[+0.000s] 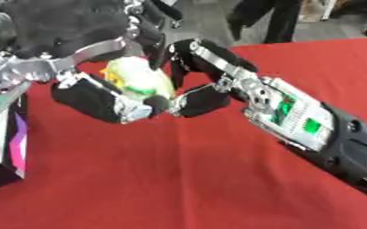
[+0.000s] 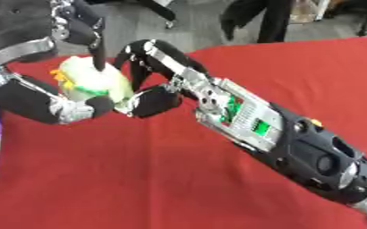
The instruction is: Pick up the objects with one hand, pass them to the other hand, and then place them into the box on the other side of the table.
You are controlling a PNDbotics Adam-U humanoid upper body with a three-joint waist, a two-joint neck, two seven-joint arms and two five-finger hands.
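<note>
The pale green-and-yellow object [image 1: 137, 78] sits above the red desk [image 1: 218, 179], both robot hands curled round it: left robot hand [image 1: 100, 96], right robot hand [image 1: 206, 74]. The receiving hand should close fully before the other releases.

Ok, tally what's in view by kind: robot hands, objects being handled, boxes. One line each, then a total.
Robot hands: 2, the left hand and the right hand, fingers of both curled round the object.
Handled objects: 1, a pale green and yellow object between the hands.
Boxes: 1, a box at the left edge of the red table.
Total: 4
</note>
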